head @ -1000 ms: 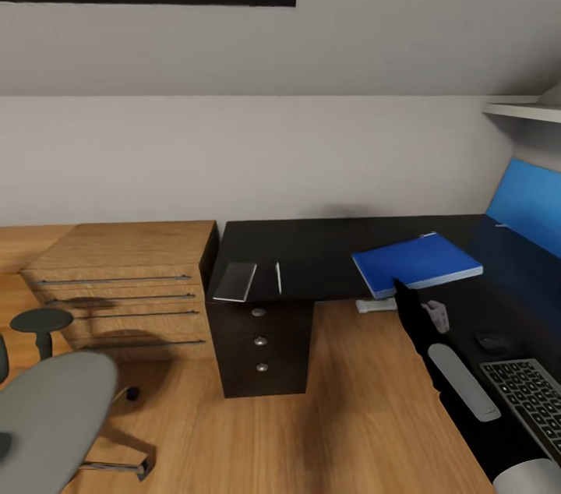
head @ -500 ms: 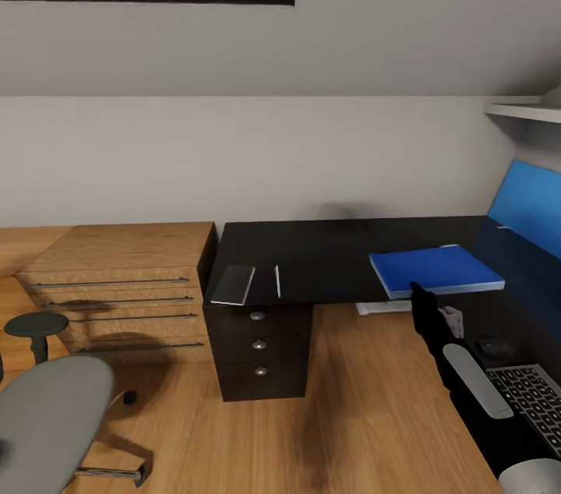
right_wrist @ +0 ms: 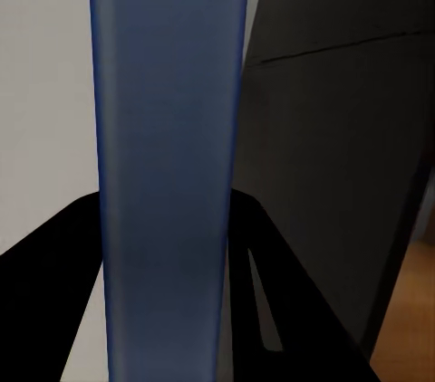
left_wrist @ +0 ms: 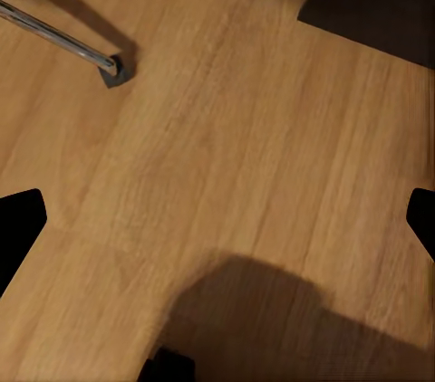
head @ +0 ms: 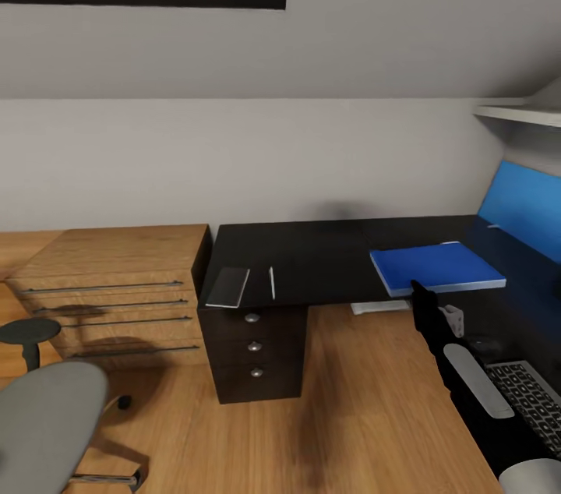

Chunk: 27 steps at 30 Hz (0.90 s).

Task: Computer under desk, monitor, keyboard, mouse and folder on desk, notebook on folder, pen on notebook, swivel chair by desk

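The right gripper (right_wrist: 172,310) has its jaws clamped on the blue folder (head: 436,268), holding it level over the black bench (head: 312,252). The grey notebook (head: 227,287) and white pen (head: 271,283) lie side by side near the bench's left end. The left gripper's jaws stand wide over the wood floor (left_wrist: 236,156).

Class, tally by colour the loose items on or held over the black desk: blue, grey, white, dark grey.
Blue: 1, the folder
Grey: 1, the notebook
White: 1, the pen
Dark grey: 1, the keyboard
Total: 4
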Motion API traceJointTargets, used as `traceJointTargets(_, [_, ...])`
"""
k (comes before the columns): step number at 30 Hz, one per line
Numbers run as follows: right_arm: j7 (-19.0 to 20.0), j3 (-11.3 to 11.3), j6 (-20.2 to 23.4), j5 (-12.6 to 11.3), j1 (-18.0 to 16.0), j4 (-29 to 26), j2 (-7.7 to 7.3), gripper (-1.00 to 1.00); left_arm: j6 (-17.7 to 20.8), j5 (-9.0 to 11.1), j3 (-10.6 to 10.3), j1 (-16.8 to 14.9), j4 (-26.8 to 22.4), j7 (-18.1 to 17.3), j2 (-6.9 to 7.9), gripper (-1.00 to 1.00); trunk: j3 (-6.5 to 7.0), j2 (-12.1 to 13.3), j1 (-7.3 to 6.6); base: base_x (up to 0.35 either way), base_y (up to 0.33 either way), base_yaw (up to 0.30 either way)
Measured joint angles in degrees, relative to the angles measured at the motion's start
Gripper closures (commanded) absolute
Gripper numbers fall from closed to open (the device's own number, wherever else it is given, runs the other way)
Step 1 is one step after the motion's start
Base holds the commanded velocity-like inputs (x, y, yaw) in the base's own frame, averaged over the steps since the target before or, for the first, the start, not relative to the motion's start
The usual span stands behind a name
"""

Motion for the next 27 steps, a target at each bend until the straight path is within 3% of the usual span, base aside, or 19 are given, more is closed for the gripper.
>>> traceJointTargets(4, [-0.01,0.06,0.11,-0.06,-0.01,-0.01,0.00,1.00,0.00,-0.06,0.00,0.01,-0.01,0.01,-0.26,-1.00,0.72,1.60,-0.88,0.000,0.000,-0.168])
traceJointTargets(18, [-0.01,1.67,0.37,0.22,-0.01,-0.25,0.01,1.00,0.09,0.01,-0.13,0.01,-0.01,0.10,-0.30,-1.00,3.24,7.22,-3.96,0.000,0.000,-0.008])
traceJointTargets(23, [0.16,1.68,0.36,0.06,-0.01,-0.24,0.01,1.00,0.09,-0.05,-0.04,0.01,-0.01,0.05,-0.30,-1.00,3.24,7.24,-3.96,0.000,0.000,0.000])
traceJointTargets(27, [4.96,1.59,0.37,0.13,0.00,0.08,0.01,1.00,0.02,-0.08,0.00,0.01,-0.01,0.01,-0.30,-1.00,3.24,7.24,-3.96,0.001,0.000,0.000])
